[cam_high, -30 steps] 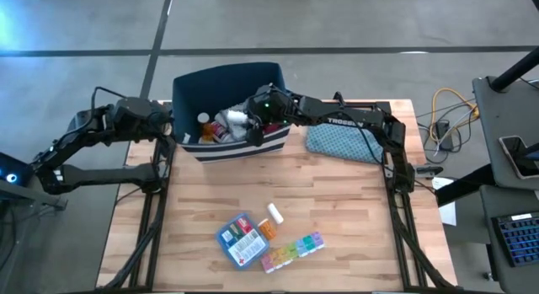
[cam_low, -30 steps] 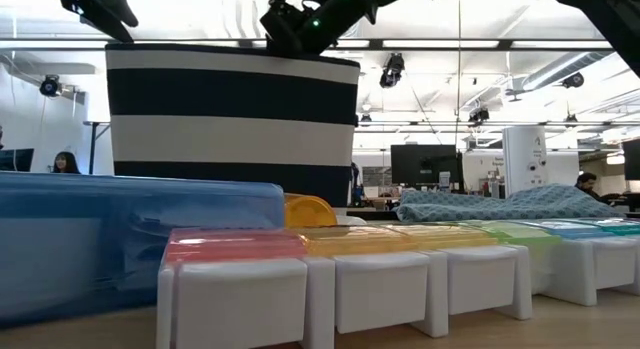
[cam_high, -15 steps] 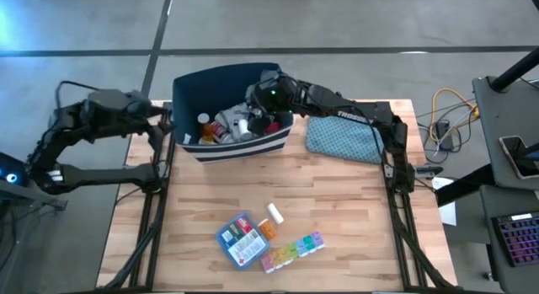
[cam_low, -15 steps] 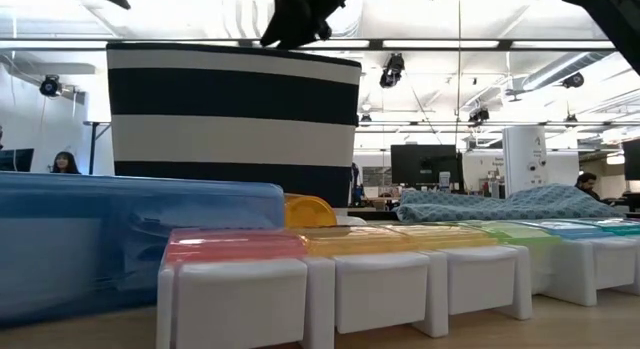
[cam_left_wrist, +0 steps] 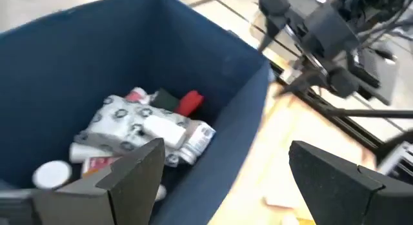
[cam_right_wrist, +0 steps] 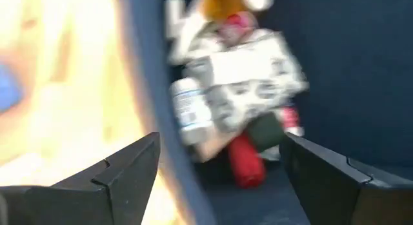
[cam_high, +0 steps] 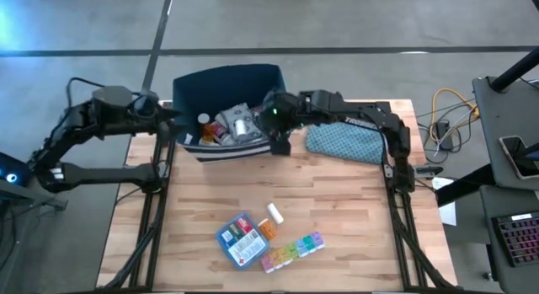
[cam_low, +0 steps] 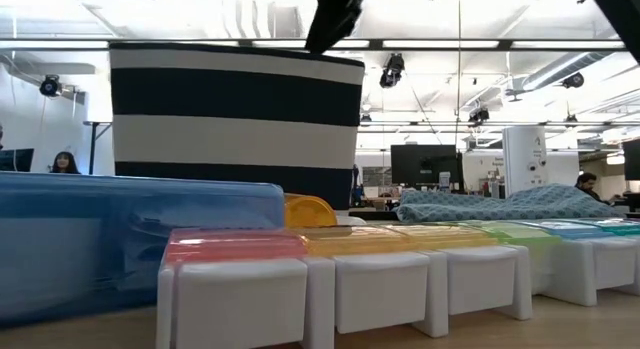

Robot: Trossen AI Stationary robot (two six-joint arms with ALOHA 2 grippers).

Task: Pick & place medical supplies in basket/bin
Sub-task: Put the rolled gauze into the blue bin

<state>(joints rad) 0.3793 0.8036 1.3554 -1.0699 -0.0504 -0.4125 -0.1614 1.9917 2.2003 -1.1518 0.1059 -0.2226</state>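
The navy bin (cam_high: pixel 189 85), white-striped outside (cam_low: pixel 235 119), stands at the table's far side. It holds a patterned white packet (cam_left_wrist: pixel 129 122), white bottles (cam_high: pixel 242 123) and red items (cam_right_wrist: pixel 245 160). My right gripper (cam_high: pixel 276 139) (cam_right_wrist: pixel 219 140) hovers open over the bin's right near corner. My left gripper (cam_high: pixel 168 117) (cam_left_wrist: pixel 226 147) is open at the bin's left wall, above its rim. On the near table lie the blue first-aid pouch (cam_high: pixel 238 241), a white bottle (cam_high: pixel 274 213), an orange bottle (cam_high: pixel 266 230) and the rainbow pill organizer (cam_high: pixel 292 249).
A teal patterned cloth pouch (cam_high: pixel 341 142) lies to the right of the bin, under my right arm. Bare wood stretches between the bin and the items near the front edge. The low view looks past the organizer (cam_low: pixel 340 269) into an office with people.
My right gripper has come up out of the bin and moved toward the table's near edge and right, to the bin's right near corner, holding nothing. My left arm has drawn back a little from the bin's left wall and come in again.
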